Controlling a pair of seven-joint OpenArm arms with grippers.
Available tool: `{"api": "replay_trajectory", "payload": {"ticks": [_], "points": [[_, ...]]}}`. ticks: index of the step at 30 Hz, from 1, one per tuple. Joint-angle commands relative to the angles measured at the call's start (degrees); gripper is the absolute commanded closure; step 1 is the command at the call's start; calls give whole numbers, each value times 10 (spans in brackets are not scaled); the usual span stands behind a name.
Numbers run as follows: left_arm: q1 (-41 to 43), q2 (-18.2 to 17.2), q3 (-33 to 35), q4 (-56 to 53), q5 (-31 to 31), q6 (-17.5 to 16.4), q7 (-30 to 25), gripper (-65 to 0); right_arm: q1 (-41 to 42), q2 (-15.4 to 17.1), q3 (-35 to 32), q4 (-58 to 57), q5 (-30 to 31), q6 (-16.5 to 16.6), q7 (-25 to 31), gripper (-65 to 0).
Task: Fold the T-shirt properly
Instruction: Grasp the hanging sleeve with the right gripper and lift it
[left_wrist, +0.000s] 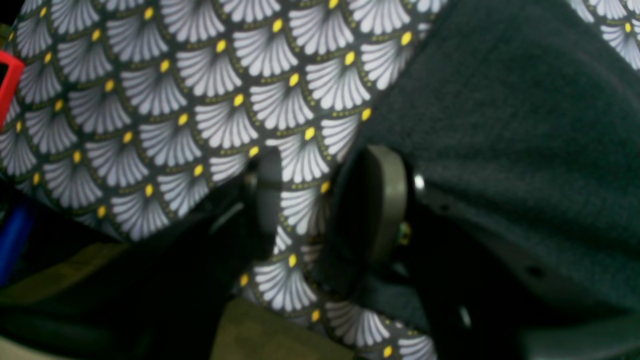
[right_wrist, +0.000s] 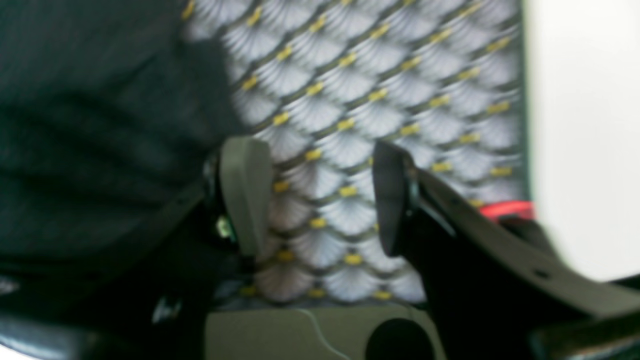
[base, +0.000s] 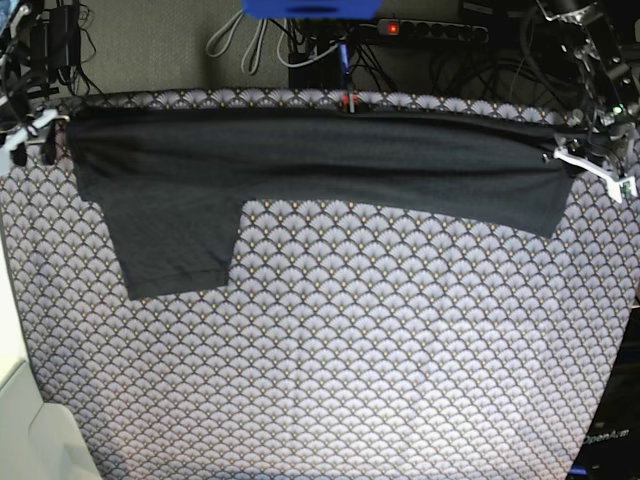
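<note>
Risk first: T-shirt (base: 300, 170) stretched in a long band along the far edge of the scallop-print cloth (base: 330, 350), 1 sleeve hanging toward the near side at left, likely to skew or bunch if regrasped unevenly. Left gripper (left_wrist: 320, 200) at the band's right end, jaws apart, holding nothing, dark knit just beside 1 pad. Right gripper (right_wrist: 320, 200) at the left end, jaws wide, empty, over bare print. Beyond the far edge: cables, a power strip (base: 420, 30).
</note>
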Motion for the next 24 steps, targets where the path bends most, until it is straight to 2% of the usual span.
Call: {"api": "replay_trajectory", "payload": {"ticks": [1,5,8,11,14,19,24], "points": [[-1,-9,-3,13,-3,2,-11,-261,14,19,5,9,6,-2,11,-338],[7,-7,-4,13,-4,2,-12,-261,61,37,-4,5,6,-2,10,-340],[7,-6,-3,13,-4,2,-12,-265,109,54,-63,-2,5,-2,1,-340],[7,-6,-3,13,-4,2,-12,-265,180,64,-125,-35,5,-2,-34,-340],[13,-6,-1,13,-5,2,-12,-266,262,65,-158,-116,5,-2,-60,-341],[16,-6,-1,14,-5,2,-13,-266,376,80,-220,-259,5,-2,-62,-369],[16,-6,-2,14,-2,2,-12,-263,431,80,-288,-334,5,-2,-58,-381]]}}
